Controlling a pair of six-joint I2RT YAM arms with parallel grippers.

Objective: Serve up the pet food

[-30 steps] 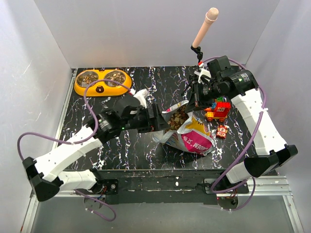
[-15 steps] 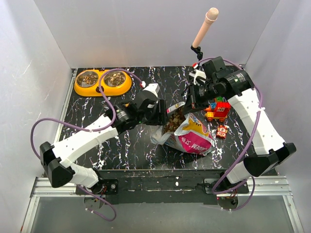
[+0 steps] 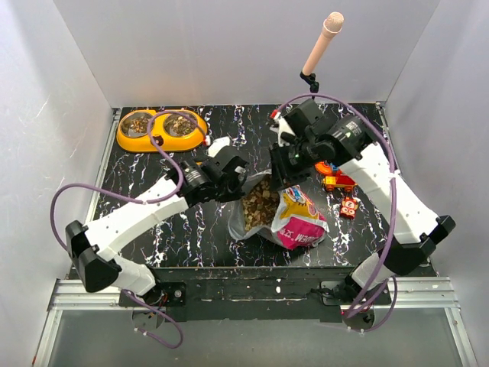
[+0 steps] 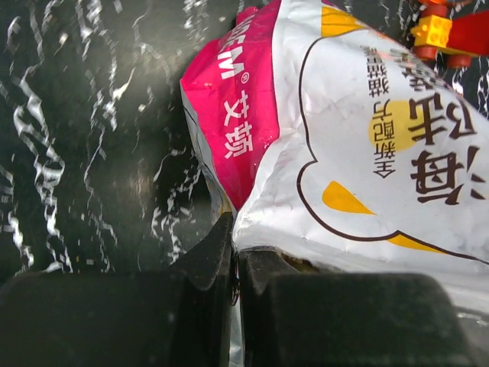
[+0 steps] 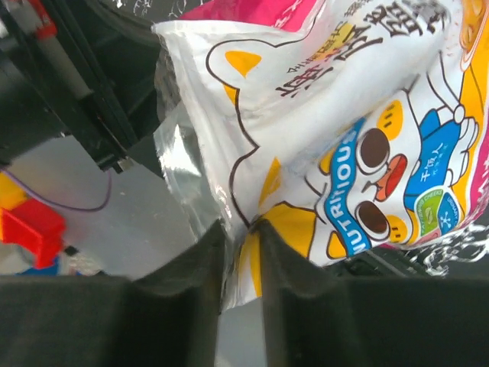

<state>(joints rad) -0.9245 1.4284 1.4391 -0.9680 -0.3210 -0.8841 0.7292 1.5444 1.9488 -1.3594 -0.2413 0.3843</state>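
The pet food (image 3: 262, 200) is a heap of brown kibble showing in the gaping mouth of the printed bag (image 3: 302, 222), which leans with its opening held up over the middle of the black marbled table (image 3: 126, 172). The bag's long axis runs from its pink bottom at the near right up to its mouth at the far left, so the opening faces up and leans roughly toward the corner where the yellow double bowl (image 3: 179, 143) sits, well apart from it. Both wells of that bowl already hold kibble.

The left gripper (image 3: 235, 180) is at the left lip of the mouth. Its own camera shows the fingers pressed tight together on the bag's edge. The right gripper (image 3: 284, 167) is at the far right lip. From its wrist the bag's rim runs down between the two pads (image 5: 269, 264), which stand a little apart, and I can't tell whether they are really biting the film.

The mouth is spread between the two arms. The left arm is the nearer one to the bowl, so I'd guess the bag has to travel far and left, mouth first. The toy bricks (image 3: 338, 181) lie just beside the bag on the right.
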